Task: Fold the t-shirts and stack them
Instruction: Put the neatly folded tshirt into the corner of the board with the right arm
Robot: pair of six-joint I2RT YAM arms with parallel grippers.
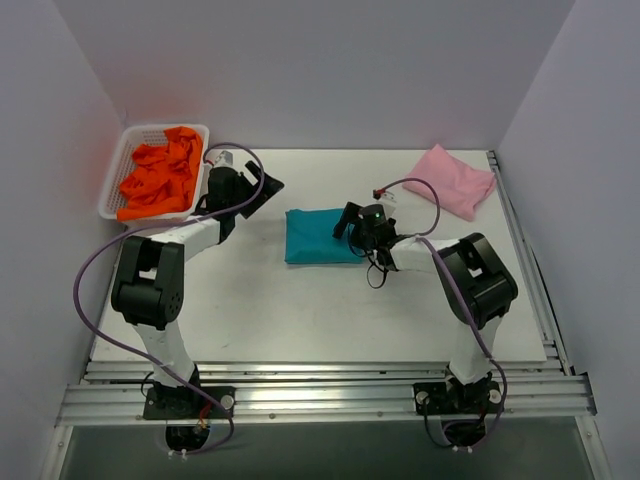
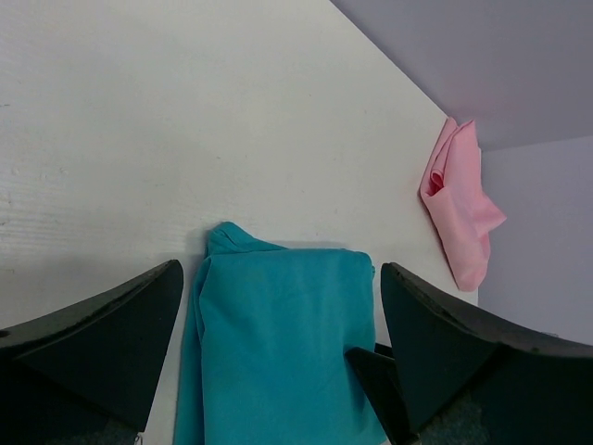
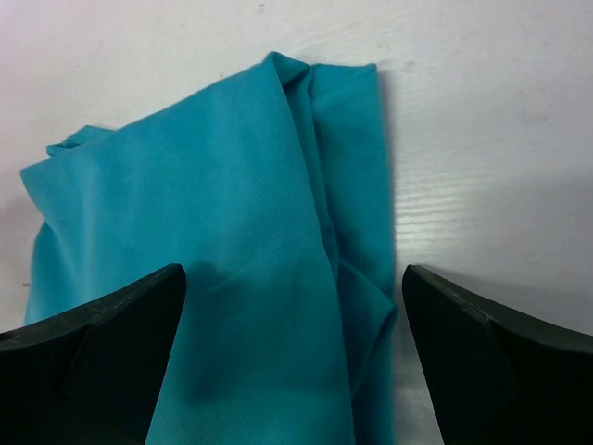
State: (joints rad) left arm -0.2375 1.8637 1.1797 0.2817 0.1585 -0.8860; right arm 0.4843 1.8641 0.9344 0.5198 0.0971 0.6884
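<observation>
Counter (image 1: 300,310) from above: folded teal t-shirt (image 1: 320,236) at its middle, folded pink t-shirt (image 1: 455,180) at the far right corner, orange t-shirts (image 1: 160,178) heaped in the white basket (image 1: 111,180) far left. Left wrist: left gripper (image 2: 280,269) spread wide, empty, teal cloth beneath. Right wrist: right gripper (image 3: 294,269) likewise released, empty, over the teal t-shirt.

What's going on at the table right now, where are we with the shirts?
A teal shirt lies folded mid-table, and a pink shirt lies folded at the far right corner, apart from it. The right fingers are open at the teal shirt's right edge, gripping nothing. The left fingers are open and empty too, between the basket and the teal shirt, facing the shirt. Orange shirts sit crumpled in the basket, not yet folded. Nothing is stacked yet.
</observation>
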